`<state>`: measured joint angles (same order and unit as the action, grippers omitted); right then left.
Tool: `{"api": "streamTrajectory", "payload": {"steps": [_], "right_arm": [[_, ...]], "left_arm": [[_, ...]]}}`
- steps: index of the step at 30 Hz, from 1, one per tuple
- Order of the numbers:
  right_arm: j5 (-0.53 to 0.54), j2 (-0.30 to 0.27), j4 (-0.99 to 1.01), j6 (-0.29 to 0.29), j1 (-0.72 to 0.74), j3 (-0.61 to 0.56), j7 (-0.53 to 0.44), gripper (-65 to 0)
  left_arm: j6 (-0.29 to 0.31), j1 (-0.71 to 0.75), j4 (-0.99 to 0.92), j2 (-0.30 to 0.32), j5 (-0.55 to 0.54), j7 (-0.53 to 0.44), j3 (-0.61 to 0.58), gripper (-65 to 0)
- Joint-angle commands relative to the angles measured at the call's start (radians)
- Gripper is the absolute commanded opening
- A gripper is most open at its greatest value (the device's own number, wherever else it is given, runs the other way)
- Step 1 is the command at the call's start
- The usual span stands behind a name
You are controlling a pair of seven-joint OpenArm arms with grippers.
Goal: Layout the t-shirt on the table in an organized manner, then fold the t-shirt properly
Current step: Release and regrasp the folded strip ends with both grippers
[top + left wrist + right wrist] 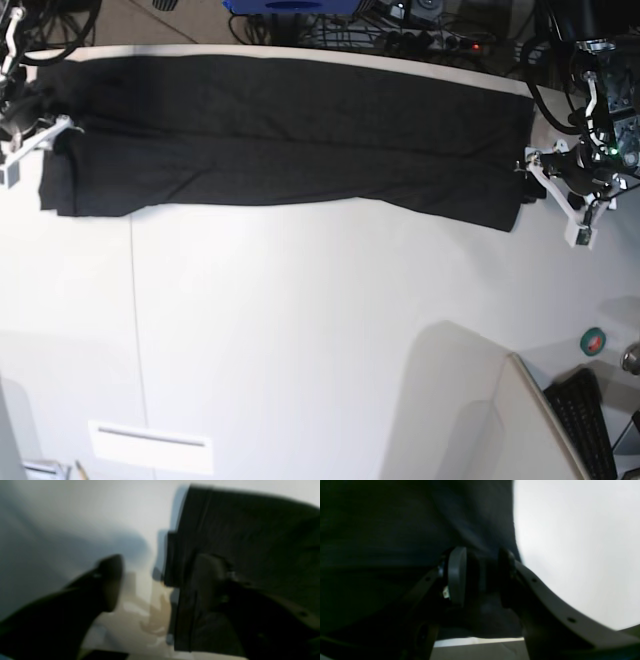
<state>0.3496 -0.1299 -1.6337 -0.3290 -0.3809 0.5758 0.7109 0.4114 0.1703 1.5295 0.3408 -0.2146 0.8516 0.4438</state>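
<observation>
The t-shirt (280, 135) is stretched into a long black band across the far part of the table (320, 340), long axis running side to side in the base view, and it dips a bit toward the end on that view's right. No print showing, just plain black cloth with some soft lengthwise creases.

The right gripper (480, 577) is at the shirt's end on the base view's left, and in its wrist view the two pads are apart above the dark fabric.

The left gripper (162, 580) sits at the other end, by the shirt's short edge. Its wrist view is blurry, but the fingers are spread wide: one over bare white table, the other against the cloth, so it's released.

Outward from there: a thin dark seam line (137, 330) runs down the tabletop, and there's a keyboard (588, 420) plus a small green roll (594, 341) at the near corner on the base view's right.
</observation>
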Motion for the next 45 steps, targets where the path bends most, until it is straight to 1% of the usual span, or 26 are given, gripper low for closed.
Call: {"api": "streamTrajectory", "payload": {"steps": [1, 2, 4, 6, 7, 9, 13, 16, 18, 23, 24, 25, 26, 27, 30, 33, 36, 40, 42, 45], "right_arm": [[0.001, -0.003, -0.052, 0.0, 0.006, 0.014, -0.029, -43.5], [0.001, 0.005, -0.079, 0.0, 0.007, 0.01, -0.038, -43.4], [0.001, 0.005, -0.093, 0.0, 0.03, 0.003, -0.041, -42.9], [-0.007, 0.0, -0.05, 0.0, 0.078, -0.03, -0.043, -42.8], [-0.017, -0.012, -0.023, 0.0, 0.095, -0.049, -0.046, -42.8], [-0.071, -0.026, 0.054, 0.0, 0.152, -0.087, -0.047, -42.8], [-0.214, -0.023, 0.184, 0.0, 0.23, -0.11, -0.05, -42.8], [-0.283, -0.021, 0.223, 0.0, 0.237, -0.11, -0.11, -42.8], [-0.287, -0.021, 0.243, 0.0, 0.237, -0.107, -0.132, -42.8], [-0.287, -0.021, 0.28, 0.0, 0.236, -0.107, -0.133, -44.1], [-0.287, -0.021, 0.286, 0.0, 0.236, -0.107, -0.135, -46.7], [-0.287, -0.021, 0.287, 0.0, 0.236, -0.107, -0.135, -51.2], [-0.287, -0.021, 0.283, 0.0, 0.234, -0.106, -0.135, -58.8], [-0.287, -0.021, 0.278, -0.002, 0.233, -0.106, -0.132, -65.0], [-0.287, -0.015, 0.223, 0.003, 0.202, -0.104, -0.132, -65.0], [-0.287, 0.017, 0.128, 0.005, 0.162, -0.104, -0.132, -65.0], [-0.287, 0.022, 0.063, 0.005, 0.124, -0.104, -0.129, -65.0], [-0.287, 0.034, 0.019, 0.005, 0.095, -0.101, -0.056, -65.0], [-0.287, 0.039, -0.017, 0.0, 0.076, -0.073, -0.03, -65.0], [-0.287, 0.071, -0.052, -0.002, 0.055, -0.041, -0.023, -65.0]], "left_arm": [[-0.007, -0.007, 0.049, 0.013, 0.002, -0.019, 0.036, -14.0], [-0.007, -0.007, 0.07, -0.006, 0.001, -0.018, 0.06, -12.5], [-0.007, -0.007, 0.099, -0.035, 0.002, -0.016, 0.094, -12.7], [-0.007, -0.007, 0.108, -0.053, 0.002, -0.016, 0.102, -12.5], [-0.007, -0.007, 0.105, -0.055, 0.002, -0.016, 0.1, -12.5], [-0.007, -0.007, 0.102, -0.056, 0.002, -0.016, 0.1, -12.5], [-0.007, 0.007, 0.104, -0.055, 0.002, -0.016, 0.108, -12.5], [-0.007, 0.008, 0.104, -0.049, 0.002, -0.016, 0.108, -12.5], [-0.007, 0.008, 0.102, -0.049, 0.002, -0.016, 0.108, -12.5], [-0.007, 0.004, 0.064, -0.049, 0.002, -0.016, 0.108, -12.5], [-0.007, 0.002, 0.056, -0.049, 0.002, -0.016, 0.108, -12.5], [-0.007, 0.001, 0.05, -0.049, 0.002, -0.016, 0.108, -12.5], [-0.007, 0.001, 0.045, -0.049, 0.002, -0.016, 0.108, -12.5], [-0.007, -0.001, 0.044, -0.049, 0.002, -0.016, 0.108, -12.5], [-0.007, -0.001, 0.039, -0.047, 0.004, -0.016, 0.109, -12.5], [-0.007, -0.001, 0.039, -0.047, 0.007, -0.019, 0.109, -12.5], [-0.007, -0.002, 0.039, -0.047, 0.007, -0.019, 0.109, -12.5], [-0.007, -0.002, 0.039, -0.047, 0.01, -0.019, 0.109, -12.5], [-0.007, -0.002, 0.039, -0.047, 0.01, -0.019, 0.109, -12.5], [-0.007, -0.002, 0.039, -0.045, 0.011, -0.019, 0.109, -12.5]]}}
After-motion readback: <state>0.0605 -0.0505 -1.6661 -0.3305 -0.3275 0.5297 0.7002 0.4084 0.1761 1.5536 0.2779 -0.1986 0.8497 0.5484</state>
